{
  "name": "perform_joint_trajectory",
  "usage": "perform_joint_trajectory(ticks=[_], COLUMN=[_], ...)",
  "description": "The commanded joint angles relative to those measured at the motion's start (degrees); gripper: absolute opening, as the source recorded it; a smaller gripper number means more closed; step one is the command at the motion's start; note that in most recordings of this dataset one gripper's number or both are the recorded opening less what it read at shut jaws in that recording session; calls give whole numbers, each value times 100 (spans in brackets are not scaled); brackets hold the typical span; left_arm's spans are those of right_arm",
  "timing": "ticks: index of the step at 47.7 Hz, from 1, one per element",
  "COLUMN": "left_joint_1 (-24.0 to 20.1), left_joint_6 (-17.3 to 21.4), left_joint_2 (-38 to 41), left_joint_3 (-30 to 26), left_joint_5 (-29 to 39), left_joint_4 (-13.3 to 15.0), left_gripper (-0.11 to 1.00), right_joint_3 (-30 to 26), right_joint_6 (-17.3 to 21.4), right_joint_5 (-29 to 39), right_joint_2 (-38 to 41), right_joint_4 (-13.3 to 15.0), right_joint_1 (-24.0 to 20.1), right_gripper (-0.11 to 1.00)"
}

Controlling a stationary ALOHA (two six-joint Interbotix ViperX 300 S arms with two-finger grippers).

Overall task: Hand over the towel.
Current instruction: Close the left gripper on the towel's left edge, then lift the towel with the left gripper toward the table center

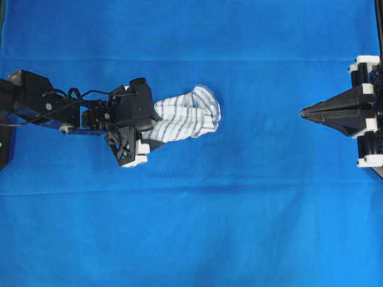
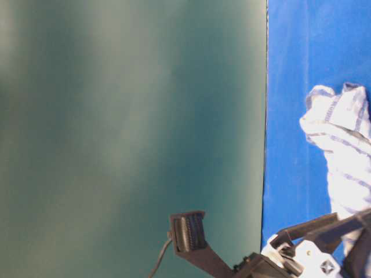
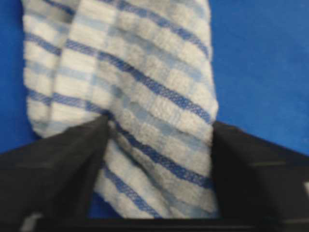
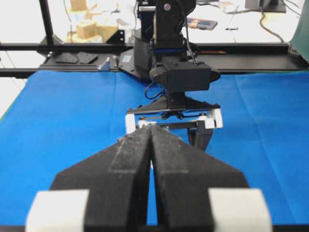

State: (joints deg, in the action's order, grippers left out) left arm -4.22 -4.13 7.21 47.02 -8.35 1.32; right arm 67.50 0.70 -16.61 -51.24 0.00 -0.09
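While the right gripper (image 1: 304, 112) sits with fingers pressed together — left gripper (image 3: 159, 145) fingers flanking the towel (image 1: 187, 113).

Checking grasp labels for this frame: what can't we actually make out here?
- Overhead: the left gripper covers the towel's near end, so the contact is hidden.
- Left wrist: the towel sits between the fingers; blur and the bottom edge hide whether they pinch it.
- Right wrist: the shut right gripper blocks the towel entirely.
- Table-level: the towel is cut off at the right edge.
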Motion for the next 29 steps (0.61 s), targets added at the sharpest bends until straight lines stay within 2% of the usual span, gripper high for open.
perform_joint_trajectory(ticks=[1,5,8,20,29], left_joint_1=[-9,-26,-35,-149,-158], left_joint_6=[53,141,202,439,580], left_joint_2=[-325,-615,-861,-1995,-2672], left_joint_3=[-141,-202,-264,-712,-1020], left_joint_5=[132,237,316,967,1028], left_joint_4=[0,0,0,0,0], left_gripper=[49,25,13,12,12], right_joint_3=[-167,-176,-193,-246,-246], right_joint_6=[-9,-9,-9,-35,-53], right_joint_5=[-44,-44,-44,-53,-88], right_joint_2=[26,26,18,26,26], right_joint_4=[-9,-9,0,0,9], right_joint_1=[-18,-9,-9,9,18], right_gripper=[0,0,0,0,0])
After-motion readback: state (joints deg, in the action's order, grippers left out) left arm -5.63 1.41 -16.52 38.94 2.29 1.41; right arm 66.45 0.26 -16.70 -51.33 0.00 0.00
